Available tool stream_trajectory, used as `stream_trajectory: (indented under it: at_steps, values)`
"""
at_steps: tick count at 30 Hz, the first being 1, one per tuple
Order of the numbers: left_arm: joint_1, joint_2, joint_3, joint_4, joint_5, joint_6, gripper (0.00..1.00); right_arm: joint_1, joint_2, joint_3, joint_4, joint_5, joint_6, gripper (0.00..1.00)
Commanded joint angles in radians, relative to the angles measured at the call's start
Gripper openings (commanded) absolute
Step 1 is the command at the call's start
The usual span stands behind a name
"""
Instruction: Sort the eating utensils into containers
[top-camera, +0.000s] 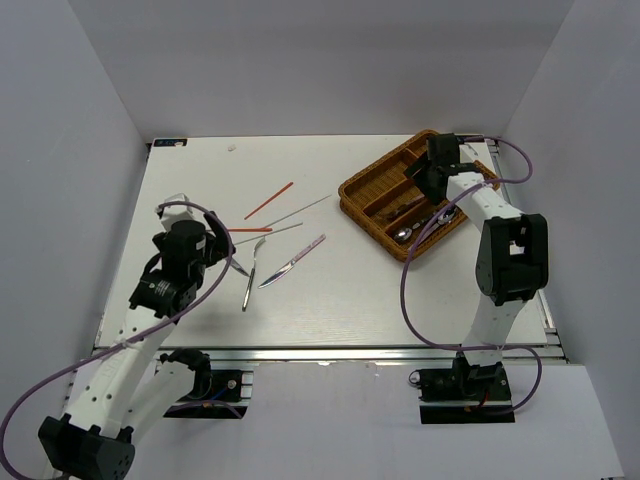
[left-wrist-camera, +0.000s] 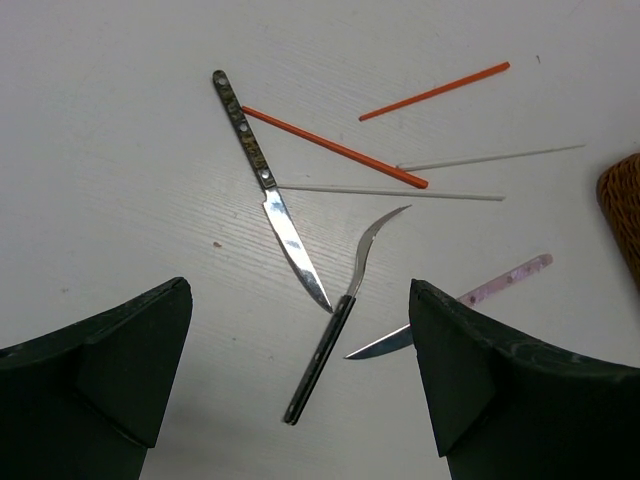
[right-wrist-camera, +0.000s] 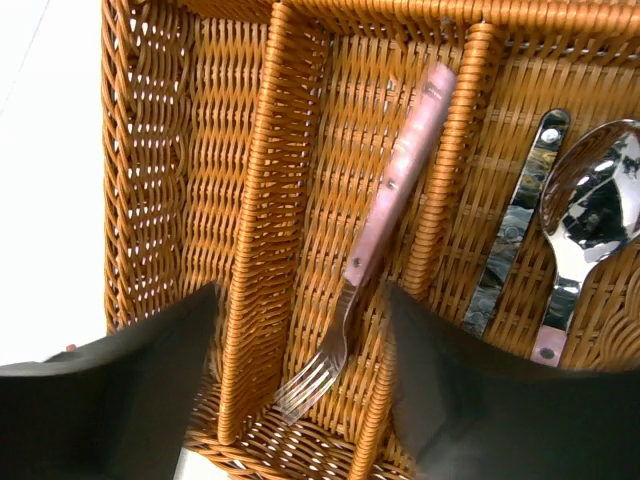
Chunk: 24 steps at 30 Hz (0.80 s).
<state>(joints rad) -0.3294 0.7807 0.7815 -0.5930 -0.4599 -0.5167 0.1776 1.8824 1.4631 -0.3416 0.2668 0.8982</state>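
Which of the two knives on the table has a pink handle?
The knife nearer the wicker tray; the other knife has a dark mottled handle.

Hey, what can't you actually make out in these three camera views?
Top view: far end of the wicker tray, under the right gripper.
Right wrist view: working end of the dark-handled utensil, behind a gripper finger; the spoon, cut by the right edge.
Left wrist view: blade of the pink-handled knife, partly behind the left gripper.

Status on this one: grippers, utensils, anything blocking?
Left gripper open above loose knife and orange chopsticks. Right gripper open over wicker tray, pink-handled fork lying in a compartment. No obstruction seen.
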Motion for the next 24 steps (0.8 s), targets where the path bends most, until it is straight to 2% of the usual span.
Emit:
stream_trajectory:
  at_steps: [1,6,9,12,14,16,20,24]
  values:
    - [0.0,0.041,-0.013,0.048,0.104,0.03,0.98,-0.006,-0.037,0.061,-0.017,0.023,-0.018,0.8]
    - [-0.002,0.14,-0.014,0.064,0.211,0.044,0.98,0.01,-0.081,0.123,-0.051,-0.005,-0.134,0.84]
    - [-0.017,0.242,-0.005,0.056,0.265,0.03,0.98,0.062,-0.138,0.126,-0.077,-0.067,-0.287,0.84]
    - [-0.043,0.38,0.016,0.033,0.303,0.011,0.97,0.132,-0.204,0.074,-0.102,-0.148,-0.407,0.84]
    - [-0.065,0.47,0.018,0.038,0.325,0.006,0.95,0.152,-0.27,-0.021,-0.084,-0.181,-0.447,0.84]
    - [-0.076,0.518,0.022,0.042,0.333,0.007,0.91,0.169,-0.334,-0.137,-0.045,-0.231,-0.455,0.83]
    - [-0.08,0.597,0.032,0.021,0.296,0.01,0.83,0.184,-0.408,-0.263,0.013,-0.323,-0.458,0.83]
    - [-0.08,0.646,0.042,0.002,0.248,0.001,0.62,0.22,-0.448,-0.316,0.049,-0.359,-0.456,0.82]
